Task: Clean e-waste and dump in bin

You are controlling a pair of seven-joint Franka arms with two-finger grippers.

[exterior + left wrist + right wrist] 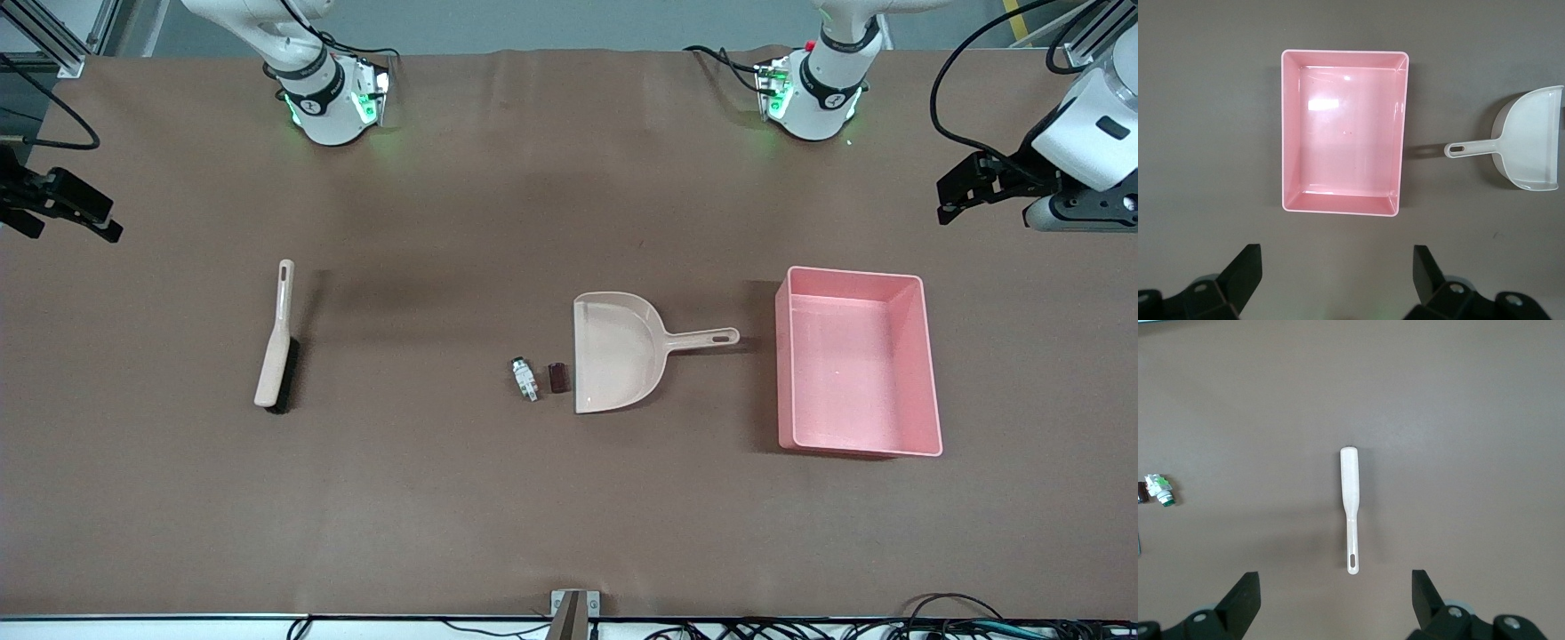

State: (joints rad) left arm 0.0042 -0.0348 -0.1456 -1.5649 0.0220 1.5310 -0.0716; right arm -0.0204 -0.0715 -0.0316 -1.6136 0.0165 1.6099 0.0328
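Two e-waste pieces lie side by side mid-table: a white-grey component with green marks (524, 379) (1158, 489) and a dark block (557, 377), right at the mouth of the beige dustpan (613, 351) (1531, 147). The pink bin (858, 364) (1345, 133) stands empty toward the left arm's end, past the dustpan's handle. My left gripper (949, 197) (1337, 253) hangs open in the air by that end of the table, holding nothing. My right gripper (107, 222) (1335, 577) hangs open by the right arm's end, also with nothing in it.
A long beige brush with black bristles (277, 342) (1350, 500) lies on the brown table toward the right arm's end. A small metal bracket (573, 609) sits at the table's edge nearest the front camera. Cables run along that edge.
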